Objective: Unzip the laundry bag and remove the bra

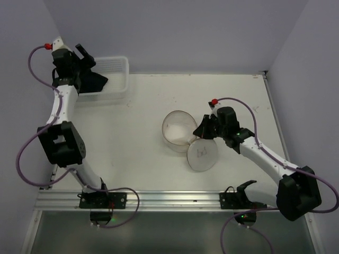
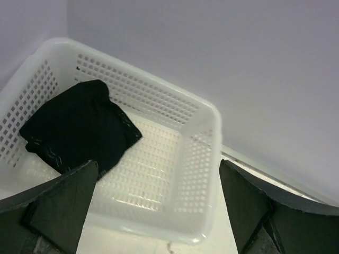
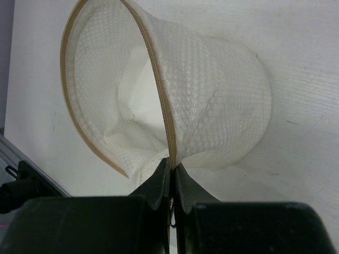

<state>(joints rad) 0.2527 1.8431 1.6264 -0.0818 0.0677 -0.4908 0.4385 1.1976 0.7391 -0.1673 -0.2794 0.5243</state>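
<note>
The laundry bag [image 1: 177, 129] lies unzipped at mid-table, its round lid with the black pictogram [image 1: 202, 154] flipped toward the near edge. In the right wrist view the bag [image 3: 212, 95] gapes open and shows only white mesh inside. My right gripper [image 3: 172, 166] is shut on its beige zip rim; from above that gripper [image 1: 200, 132] sits at the bag's right side. The black bra [image 2: 79, 127] lies in the white basket [image 2: 212, 137], also seen from above [image 1: 94, 80]. My left gripper [image 2: 159, 168] hangs open just over the basket, with nothing between its fingers.
The white plastic mesh basket [image 1: 117, 66] stands at the back left against the rear wall. Walls close in the table on the left, back and right. A metal rail [image 1: 169, 198] with both arm bases runs along the near edge.
</note>
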